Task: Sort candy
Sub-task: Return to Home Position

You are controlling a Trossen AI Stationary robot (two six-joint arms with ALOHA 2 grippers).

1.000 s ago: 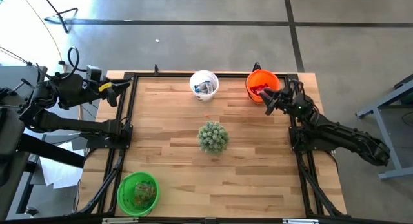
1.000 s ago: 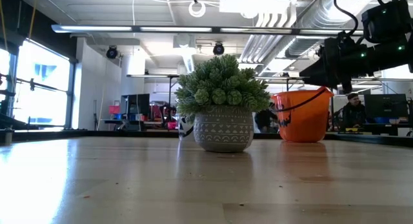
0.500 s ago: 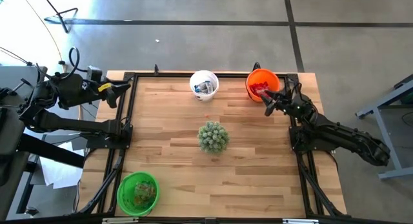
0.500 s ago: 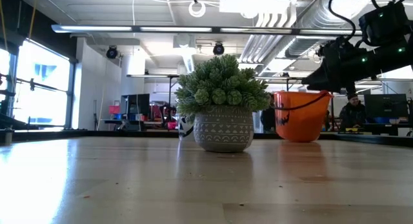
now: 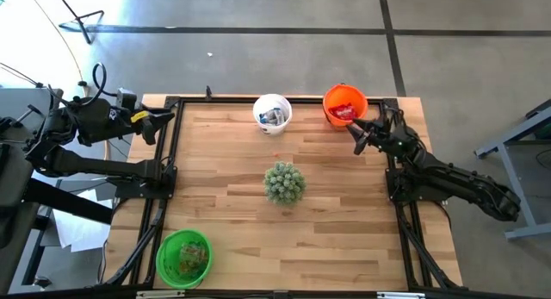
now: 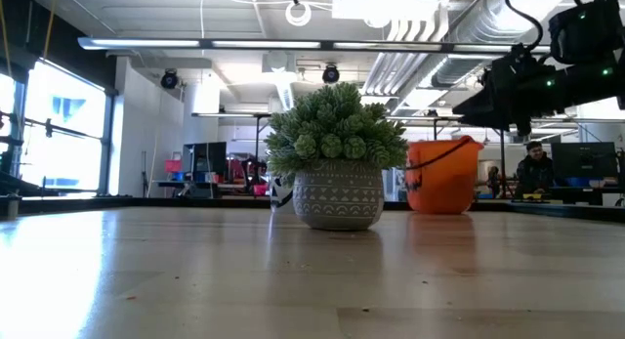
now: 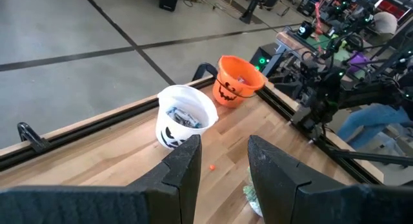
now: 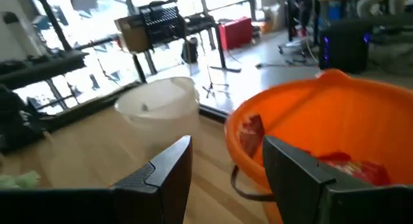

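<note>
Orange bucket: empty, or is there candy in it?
Not empty. The orange bucket holds red candy, visible from above and in the right wrist view. How full it is, cannot tell.

High view: overhead, straight down, whole bench [image 5: 232, 204]. Low view: bench level, near the plant [image 6: 337, 173], facing the room. Left wrist: across bench toward white bucket [image 7: 174, 135]. Right wrist: close on orange bucket [image 8: 335, 114], which all four views share.

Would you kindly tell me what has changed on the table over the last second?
The orange bucket slid a little toward the white bucket, apparently nudged by the open right gripper beside it, which holds nothing. Nothing was grasped or released. The left gripper, the white bucket, the plant and the green bucket stayed where they were.
</note>
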